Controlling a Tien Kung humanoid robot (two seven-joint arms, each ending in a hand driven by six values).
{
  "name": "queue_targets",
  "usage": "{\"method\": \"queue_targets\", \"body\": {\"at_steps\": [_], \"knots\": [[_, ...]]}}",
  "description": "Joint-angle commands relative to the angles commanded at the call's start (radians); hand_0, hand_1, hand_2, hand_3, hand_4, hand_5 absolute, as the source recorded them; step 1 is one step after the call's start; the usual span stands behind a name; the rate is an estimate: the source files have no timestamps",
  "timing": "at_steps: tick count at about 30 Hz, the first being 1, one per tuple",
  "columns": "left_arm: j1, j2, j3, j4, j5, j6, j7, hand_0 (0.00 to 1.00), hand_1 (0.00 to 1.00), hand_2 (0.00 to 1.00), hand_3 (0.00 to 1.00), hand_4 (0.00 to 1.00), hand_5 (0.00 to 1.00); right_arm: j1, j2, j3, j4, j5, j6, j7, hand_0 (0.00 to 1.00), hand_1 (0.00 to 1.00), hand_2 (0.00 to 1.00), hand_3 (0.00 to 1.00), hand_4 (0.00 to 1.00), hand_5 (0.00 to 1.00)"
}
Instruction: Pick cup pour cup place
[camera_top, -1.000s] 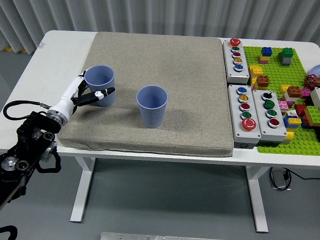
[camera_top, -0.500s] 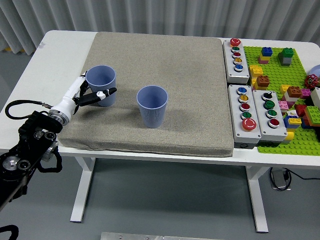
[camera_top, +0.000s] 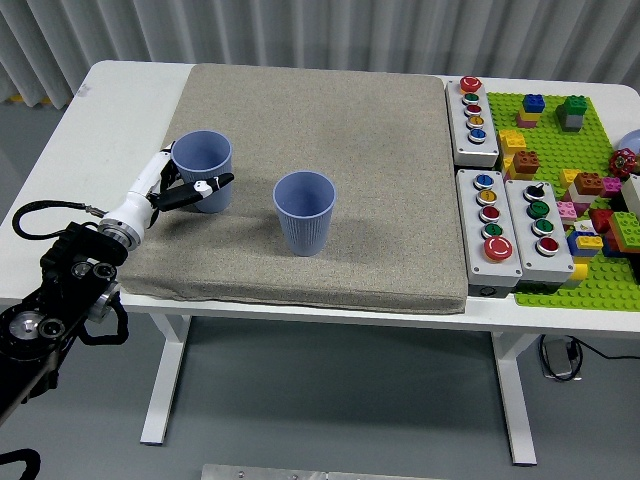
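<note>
The left arm (camera_top: 60, 300) is black and bulky, with round silver joint caps and a thin black cable looping off at nine o'clock. A silver wrist collar leads to the slim left hand (camera_top: 170, 188), white with black fingers banded in white.

even, bright overhead light is filling the scene, with nothing looking dim. the blue cup (camera_top: 304, 211) in the middle is casting a soft shadow to its left on the grey mat (camera_top: 310, 170). the white table (camera_top: 110, 110) is glaring slightly at the left. focus is staying sharp throughout, and the table edges are bowing a little toward the corners.
</note>
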Motion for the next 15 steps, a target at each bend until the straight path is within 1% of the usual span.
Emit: {"method": "queue_targets", "body": {"at_steps": [3, 4, 9, 10, 15], "knots": [[0.0, -0.002, 0.0, 0.0, -0.004, 0.006, -0.002, 0.71, 0.729, 0.875, 0.846, 0.967, 0.397, 0.001, 0.0, 0.0, 0.0, 0.0, 0.0, 0.0, 0.695, 0.669, 0.609, 0.61, 0.002, 0.33], [0.0, -0.003, 0.0, -0.001, -0.004, 0.006, -0.002, 0.689, 0.695, 0.832, 0.797, 0.954, 0.385, 0.001, 0.0, 0.0, 0.0, 0.0, 0.0, -0.001, 0.695, 0.668, 0.609, 0.611, 0.002, 0.331], [0.0, -0.008, 0.0, -0.001, -0.006, 0.009, -0.005, 0.689, 0.695, 0.832, 0.797, 0.954, 0.385, 0.002, 0.0, 0.0, 0.0, -0.001, 0.001, -0.002, 0.695, 0.668, 0.609, 0.611, 0.002, 0.331], [0.001, -0.008, 0.0, -0.001, -0.006, 0.009, -0.005, 0.631, 0.654, 0.805, 0.777, 0.945, 0.374, 0.002, 0.0, 0.0, 0.0, -0.001, 0.001, -0.002, 0.694, 0.669, 0.609, 0.61, 0.002, 0.331], [0.005, -0.018, 0.003, 0.002, -0.019, 0.031, -0.014, 0.631, 0.654, 0.805, 0.777, 0.945, 0.374, 0.002, 0.0, 0.001, 0.0, -0.003, 0.001, -0.002, 0.694, 0.669, 0.609, 0.61, 0.002, 0.331]]}}
